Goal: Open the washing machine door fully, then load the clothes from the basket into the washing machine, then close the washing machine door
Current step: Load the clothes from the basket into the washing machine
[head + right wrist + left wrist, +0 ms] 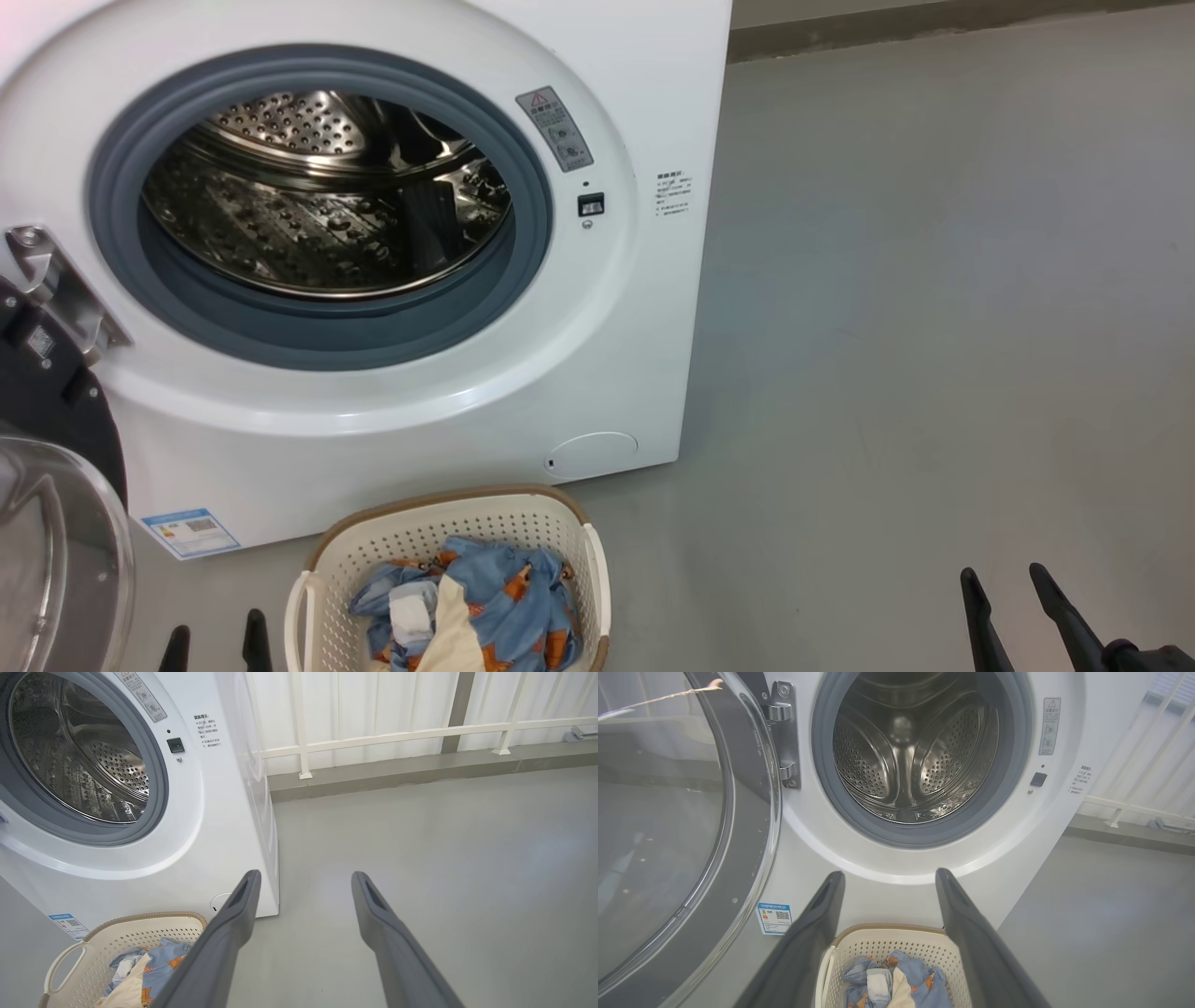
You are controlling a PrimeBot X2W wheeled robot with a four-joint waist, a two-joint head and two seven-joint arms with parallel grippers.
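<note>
The white washing machine (616,308) stands with its steel drum (327,196) exposed. Its door (56,523) is swung wide to the left on its hinge; the door (668,826) shows glossy with a clear bowl window. In front sits the cream basket (448,532) holding the blue, orange-printed clothes (495,597). My left gripper (215,625) is open just left of the basket, fingertips peeking over the bottom edge. In the left wrist view the left gripper (887,877) points at the machine above the basket (887,942). My right gripper (1004,579) is open over bare floor at the lower right, empty.
Grey floor (934,327) stretches to the right of the machine. A white railing (373,737) on a low kerb runs behind. A blue label (191,532) and a round flap (593,455) sit low on the machine's front.
</note>
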